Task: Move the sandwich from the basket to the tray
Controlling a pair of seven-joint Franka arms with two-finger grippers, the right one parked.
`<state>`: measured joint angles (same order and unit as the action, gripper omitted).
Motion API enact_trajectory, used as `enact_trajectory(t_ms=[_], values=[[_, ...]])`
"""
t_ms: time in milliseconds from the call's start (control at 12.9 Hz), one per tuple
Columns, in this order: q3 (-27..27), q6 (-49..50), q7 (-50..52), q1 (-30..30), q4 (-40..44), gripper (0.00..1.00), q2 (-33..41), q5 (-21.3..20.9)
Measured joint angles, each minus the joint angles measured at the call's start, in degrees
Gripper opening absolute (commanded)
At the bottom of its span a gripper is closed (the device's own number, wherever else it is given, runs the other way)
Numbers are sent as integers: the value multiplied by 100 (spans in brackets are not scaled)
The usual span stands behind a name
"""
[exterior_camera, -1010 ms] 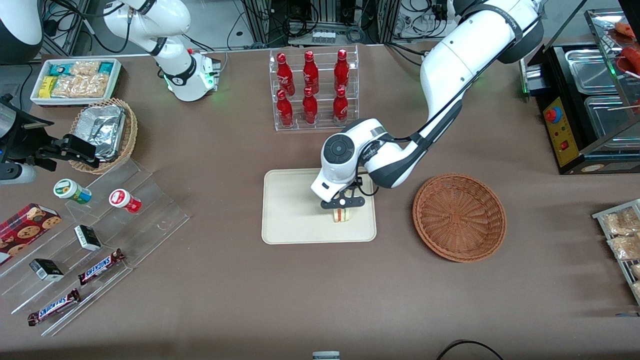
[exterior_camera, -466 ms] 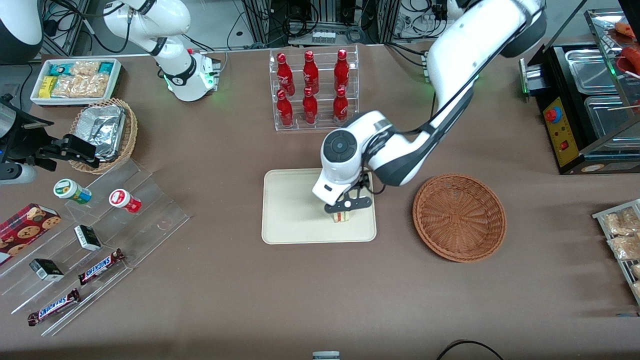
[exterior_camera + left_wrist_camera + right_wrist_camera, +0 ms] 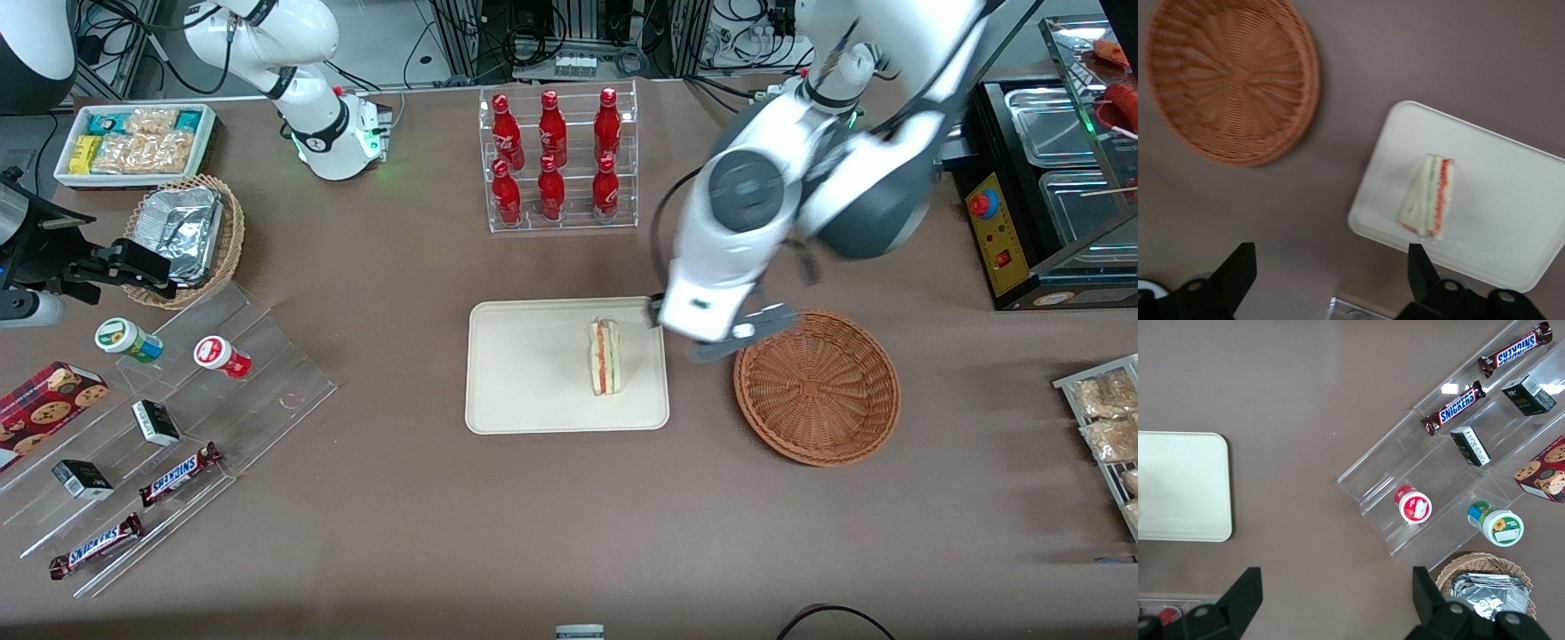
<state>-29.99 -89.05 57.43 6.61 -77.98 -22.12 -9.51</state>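
Observation:
The sandwich (image 3: 605, 357) lies on the cream tray (image 3: 524, 364), near the tray's edge that faces the basket, with its red and green filling showing. The reddish-brown wicker basket (image 3: 818, 387) is empty and sits beside the tray, toward the working arm's end. My gripper (image 3: 707, 333) hangs raised above the gap between tray and basket. In the left wrist view the gripper (image 3: 1328, 273) is open with nothing between its fingers (image 3: 1238, 267). That view also shows the sandwich (image 3: 1431, 197) on the tray (image 3: 1511, 167) and the basket (image 3: 1231, 80).
A clear rack of red bottles (image 3: 558, 160) stands farther from the camera than the tray. A stepped acrylic shelf with snacks (image 3: 178, 418), a tan basket of foil containers (image 3: 187, 236) and a white snack bin (image 3: 133, 142) lie toward the parked arm's end. A black appliance (image 3: 1049, 178) stands at the working arm's end.
The gripper, down on the sandwich before, has let it go. It rose and swung toward the basket, leaving the sandwich lying on the tray.

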Motion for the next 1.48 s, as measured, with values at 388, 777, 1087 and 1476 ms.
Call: enact_trajectory(t_ms=[388, 777, 1087, 1476], values=[[48, 1304, -1851, -1155, 1, 100, 936, 492], [66, 1689, -3542, -2027, -184, 100, 1446, 543], [946, 1700, -5205, -2091, -570, 100, 1919, 612], [2859, 1678, -6404, -1035, -1054, 100, 2599, 753]])
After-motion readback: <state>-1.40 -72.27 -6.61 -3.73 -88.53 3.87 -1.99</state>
